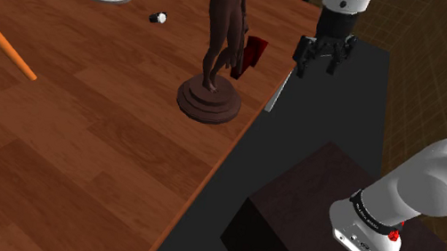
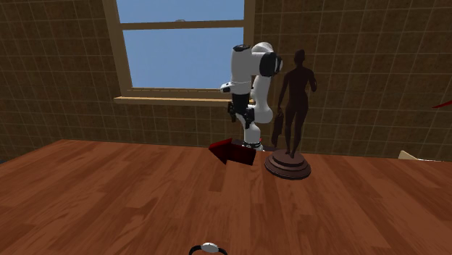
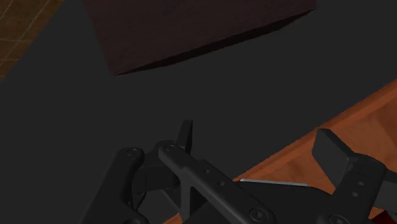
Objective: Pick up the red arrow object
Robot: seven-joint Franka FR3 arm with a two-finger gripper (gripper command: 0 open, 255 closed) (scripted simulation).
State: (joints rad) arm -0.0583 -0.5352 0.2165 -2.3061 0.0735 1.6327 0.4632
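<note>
Black gripper point(image 1: 321, 67) hangs wide and empty beside the table point(image 1: 75, 144), near the red arrow object point(image 1: 250, 56); grasp and lift not yet done.

- Reddish-brown wooden table point(image 1: 74, 153), plank grain.
- Brown tiled wall point(image 2: 58, 72) behind it.
- Window point(image 2: 181, 11), blue sky, wooden sill point(image 2: 166, 100).
- Dark grey floor point(image 1: 339, 118) beside table.

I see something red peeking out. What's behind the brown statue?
From the shoulder view, the red arrow object sits on the wooden table just behind the brown statue. One part shows; the statue covers the rest.
</note>
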